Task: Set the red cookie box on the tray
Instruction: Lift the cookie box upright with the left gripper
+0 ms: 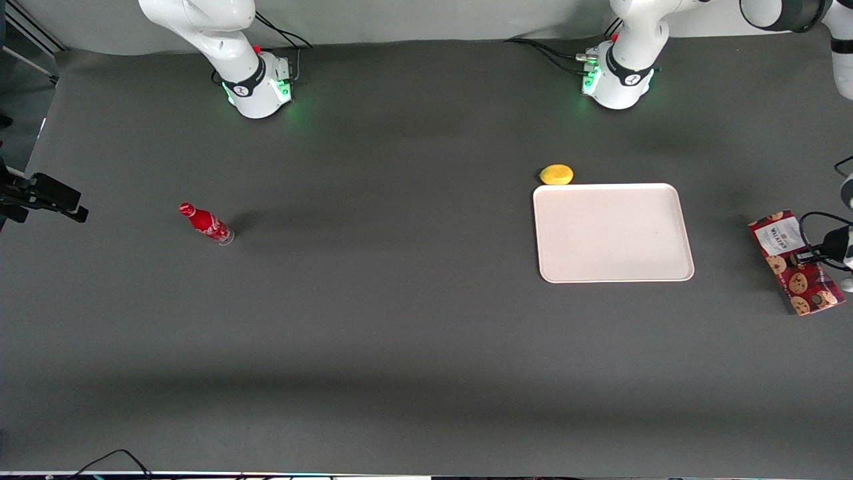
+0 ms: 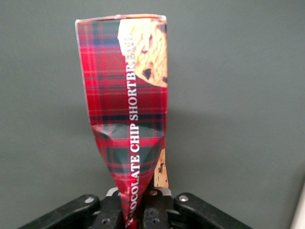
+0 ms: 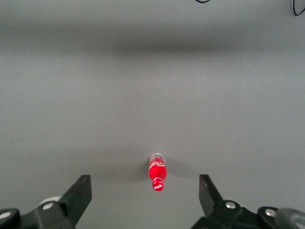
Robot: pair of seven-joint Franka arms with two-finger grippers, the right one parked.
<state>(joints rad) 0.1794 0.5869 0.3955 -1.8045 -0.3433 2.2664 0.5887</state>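
Note:
The red cookie box (image 1: 793, 267), dark-red tartan with cookie pictures and a white label, is at the working arm's end of the table, beside the tray and apart from it. My left gripper (image 1: 805, 257) is shut on it partway along its length. In the left wrist view the box (image 2: 126, 100) stretches away from the gripper (image 2: 138, 202), and its wall is dented and creased where the fingers (image 2: 159, 210) squeeze it. The cream-white tray (image 1: 613, 233) lies flat with nothing on it.
A yellow rounded object (image 1: 556, 175) lies against the tray's edge on the side away from the front camera. A small red bottle (image 1: 206, 223) (image 3: 158, 172) lies toward the parked arm's end. The parked arm's black gripper sticks in at that end.

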